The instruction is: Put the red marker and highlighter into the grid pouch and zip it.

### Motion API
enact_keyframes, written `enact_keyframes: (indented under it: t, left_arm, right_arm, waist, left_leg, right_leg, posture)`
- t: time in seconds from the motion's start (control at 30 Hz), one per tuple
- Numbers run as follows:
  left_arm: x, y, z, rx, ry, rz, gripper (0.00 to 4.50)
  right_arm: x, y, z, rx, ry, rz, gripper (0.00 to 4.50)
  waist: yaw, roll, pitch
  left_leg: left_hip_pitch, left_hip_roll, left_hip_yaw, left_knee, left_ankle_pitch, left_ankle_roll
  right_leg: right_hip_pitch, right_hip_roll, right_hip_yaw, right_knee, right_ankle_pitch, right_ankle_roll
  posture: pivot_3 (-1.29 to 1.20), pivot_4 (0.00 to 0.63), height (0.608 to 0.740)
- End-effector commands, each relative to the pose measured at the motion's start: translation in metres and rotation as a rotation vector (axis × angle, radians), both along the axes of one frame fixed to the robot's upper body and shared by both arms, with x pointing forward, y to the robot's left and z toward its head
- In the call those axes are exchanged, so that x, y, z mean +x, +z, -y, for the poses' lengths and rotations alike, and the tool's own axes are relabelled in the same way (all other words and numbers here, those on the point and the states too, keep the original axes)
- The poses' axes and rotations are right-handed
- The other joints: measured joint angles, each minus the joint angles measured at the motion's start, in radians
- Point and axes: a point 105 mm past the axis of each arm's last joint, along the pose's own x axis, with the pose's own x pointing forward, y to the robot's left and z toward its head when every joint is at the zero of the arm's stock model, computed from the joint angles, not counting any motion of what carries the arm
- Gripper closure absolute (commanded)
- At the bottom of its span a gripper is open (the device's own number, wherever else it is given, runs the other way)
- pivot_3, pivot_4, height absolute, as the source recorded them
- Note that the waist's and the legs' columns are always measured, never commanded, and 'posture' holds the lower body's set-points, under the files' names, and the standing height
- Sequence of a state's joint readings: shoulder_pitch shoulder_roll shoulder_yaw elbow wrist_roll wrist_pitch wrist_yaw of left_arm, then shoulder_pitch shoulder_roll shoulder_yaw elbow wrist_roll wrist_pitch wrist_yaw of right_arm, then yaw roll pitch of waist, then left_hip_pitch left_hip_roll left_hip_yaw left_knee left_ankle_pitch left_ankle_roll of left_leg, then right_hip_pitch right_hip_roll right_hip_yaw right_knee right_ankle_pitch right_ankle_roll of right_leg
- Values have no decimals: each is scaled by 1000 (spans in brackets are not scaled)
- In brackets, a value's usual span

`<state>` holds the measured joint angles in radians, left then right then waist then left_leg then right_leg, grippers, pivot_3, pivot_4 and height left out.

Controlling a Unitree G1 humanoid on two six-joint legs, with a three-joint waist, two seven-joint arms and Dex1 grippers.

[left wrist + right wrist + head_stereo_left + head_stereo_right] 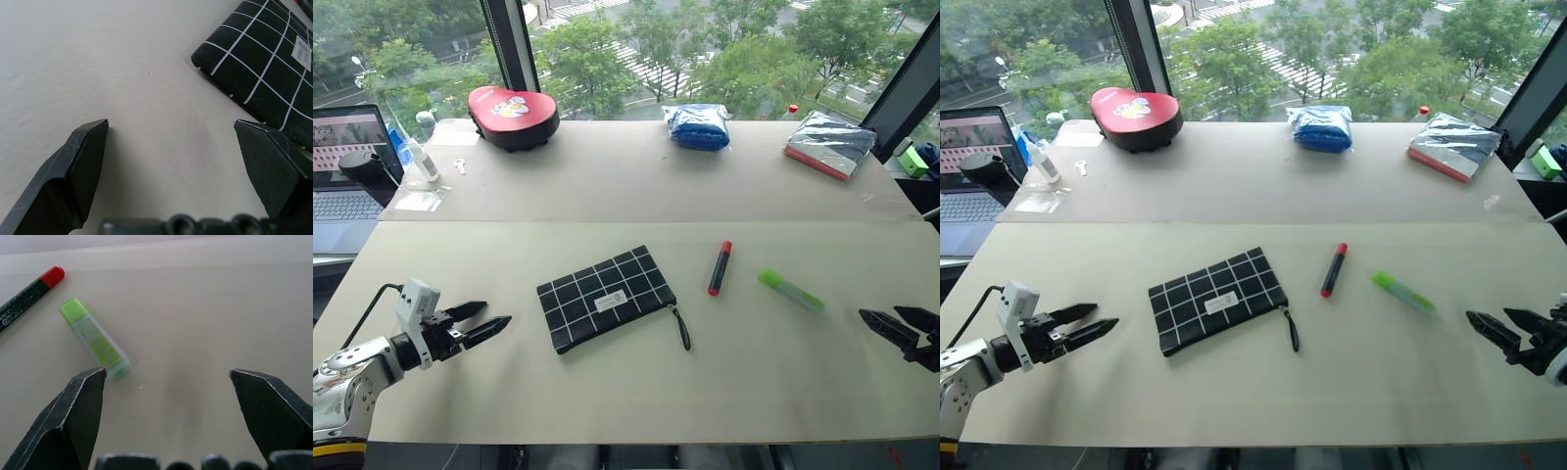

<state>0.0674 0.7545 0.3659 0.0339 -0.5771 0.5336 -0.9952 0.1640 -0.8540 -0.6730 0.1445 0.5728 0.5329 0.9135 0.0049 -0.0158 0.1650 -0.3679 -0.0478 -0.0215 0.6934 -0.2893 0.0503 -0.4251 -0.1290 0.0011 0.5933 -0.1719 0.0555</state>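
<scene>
The grid pouch (605, 296) lies flat in the middle of the near table, black with white lines, its zipper cord (681, 327) trailing toward the front right. To its right lies the red marker (720, 267), red cap pointing away from me. Further right rests the lime-green highlighter (790, 291). My left gripper (485, 321) hovers open left of the pouch, empty; the pouch's corner (266, 68) shows past its fingers. At the right edge my right gripper (891, 321) stands open and empty, with the highlighter (95, 339) and marker (29, 296) just ahead of it.
On the far table sit a red rounded case (513, 116), a blue bag (698, 126), and a wrapped packet (828, 143). A laptop (347, 162) and a small bottle (418, 155) stand at the far left. A seam joins the two tabletops (636, 221).
</scene>
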Motion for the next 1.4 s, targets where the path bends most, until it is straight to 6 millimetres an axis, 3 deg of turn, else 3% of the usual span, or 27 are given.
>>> enact_keyframes:
  t: [0.03,0.13,0.23,0.4,0.43,0.6,0.7,0.83,0.9,1.03,1.27,1.4]
  left_arm:
    - [-1,2,2,25,-30,2,79]
    - [0,3,4,42,-49,16,79]
    - [6,13,12,67,-206,126,79]
    - [8,10,9,532,-483,362,79]
    - [11,13,9,560,-498,402,0]
    - [15,16,15,667,-587,541,0]
    - [14,13,19,701,-636,578,0]
    - [12,10,20,756,-679,612,0]
    - [9,9,24,772,-708,623,0]
    - [5,7,34,783,-750,654,0]
    - [2,4,52,781,-811,699,0]
    - [5,7,65,782,-836,748,0]
  right_arm:
    - [4,13,-4,-11,18,47,56]
    - [8,19,-6,-10,26,67,56]
    - [19,34,-25,-15,113,96,56]
    - [41,56,-80,7,310,143,56]
    - [43,58,-91,25,345,149,555]
    - [50,59,-139,75,501,165,2033]
    - [52,56,-181,130,646,159,3203]
    - [53,52,-219,152,791,148,4492]
    - [57,45,-242,120,852,138,4492]
    - [63,37,-268,46,926,142,4492]
    - [84,8,-271,-145,904,116,4492]
    - [84,-13,-279,-269,946,81,4492]
  waist:
    - [0,0,0]
    - [0,0,0]
    - [2,0,0]
    - [-3,0,0]
    - [-2,0,0]
    - [6,-1,0]
    - [7,-1,0]
    - [5,-1,0]
    - [6,-1,0]
    - [3,-1,0]
    - [4,-1,0]
    - [4,0,0]
  left_leg:
    - [0,0,0,0,0,0]
    - [0,0,0,0,0,0]
    - [0,0,0,0,0,0]
    - [0,0,1,0,0,-1]
    - [-1,1,1,0,0,-1]
    - [-3,1,0,0,-1,1]
    - [-5,0,1,0,-1,1]
    - [-9,0,1,1,0,0]
    - [-10,-1,0,1,0,0]
    - [-10,-1,0,1,0,0]
    - [-11,-4,0,1,0,0]
    - [-10,-5,0,1,0,-1]
  right_leg:
    - [0,0,0,0,0,0]
    - [0,0,0,0,0,0]
    - [0,0,0,0,0,0]
    - [-1,1,0,0,1,-2]
    - [-2,0,0,0,1,-2]
    - [-4,-1,-1,-1,1,-2]
    - [-6,-1,-1,-1,1,-2]
    - [-12,-1,-1,1,2,-2]
    - [-13,-1,-1,1,2,-2]
    - [-13,-1,-2,1,2,-2]
    - [-13,-1,-2,1,2,-1]
    - [-14,-1,-3,2,2,-1]
  posture:
    - [0,150,740]
    - [0,150,740]
    - [0,150,740]
    - [0,150,740]
    - [0,150,740]
    - [0,150,740]
    - [0,150,740]
    - [0,150,740]
    - [0,150,740]
    - [0,150,740]
    - [0,150,740]
    - [0,150,740]
